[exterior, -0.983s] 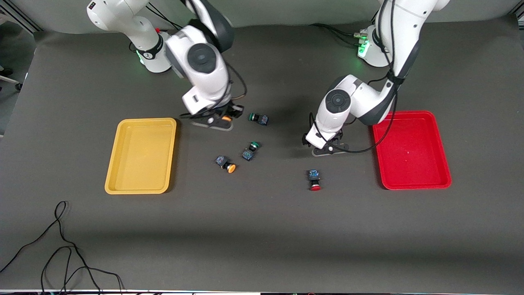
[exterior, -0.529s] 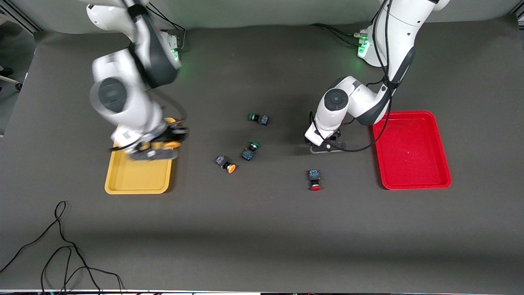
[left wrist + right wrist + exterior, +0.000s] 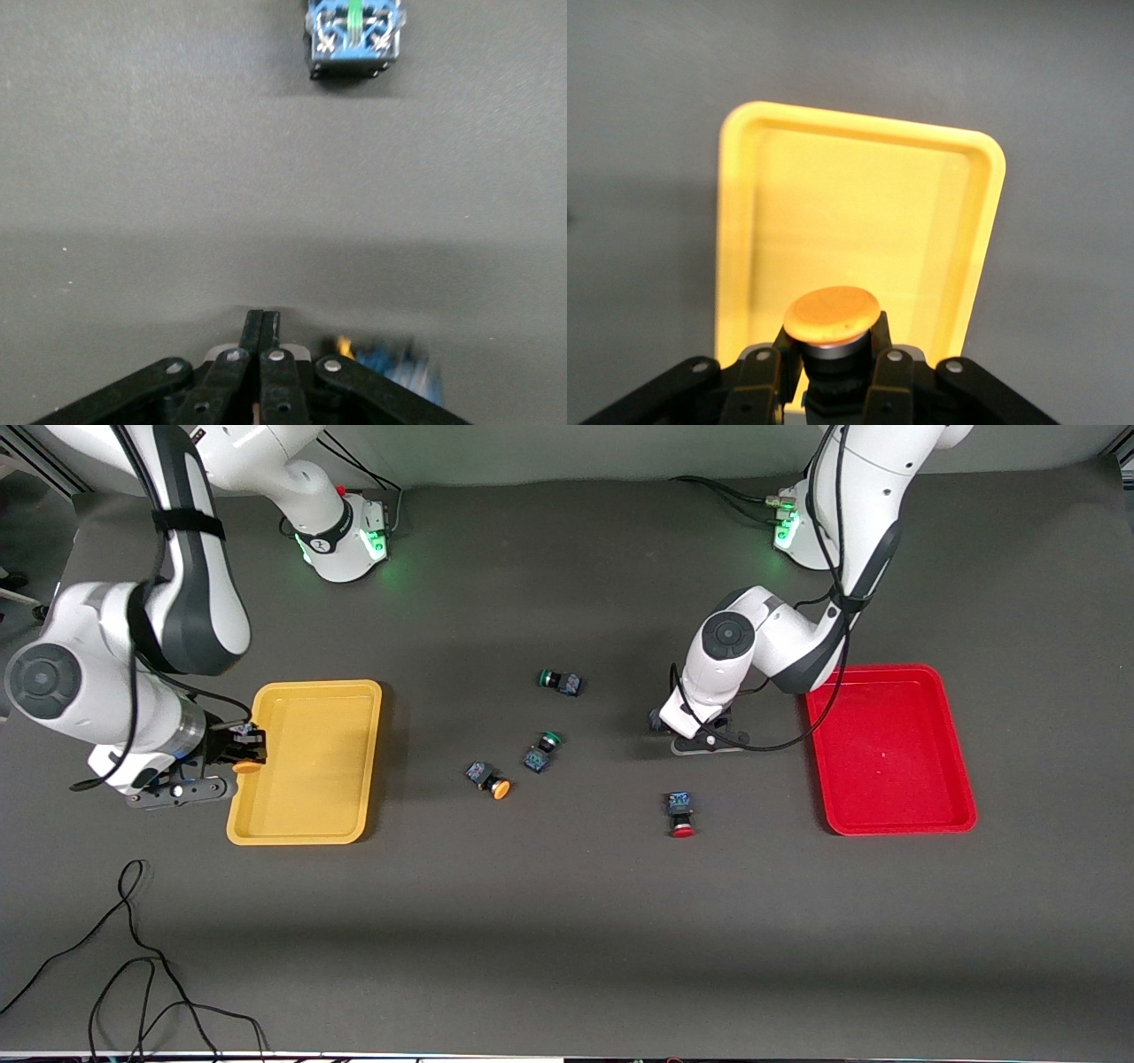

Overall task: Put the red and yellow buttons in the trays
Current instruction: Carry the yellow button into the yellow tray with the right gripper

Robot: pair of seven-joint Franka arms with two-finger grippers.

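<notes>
A yellow-capped button (image 3: 247, 763) is clamped in the right gripper (image 3: 237, 749) over the yellow tray (image 3: 306, 824) rim. The left gripper (image 3: 704, 737) sits clenched, low on the table between the green-capped buttons (image 3: 542, 749) and the red tray (image 3: 890, 824); I cannot tell what it grips. A red-capped button (image 3: 680, 815) lies nearer the camera.

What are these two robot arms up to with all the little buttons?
They are sorting push buttons into trays by colour. The right gripper is shut on a yellow-capped button at the edge of the yellow tray, which has nothing in it yet. The left gripper is down at the table near the red tray, fingers shut; whether it holds anything I cannot tell. Another yellow button, a red button and two green-capped buttons lie on the table between the trays.
</notes>
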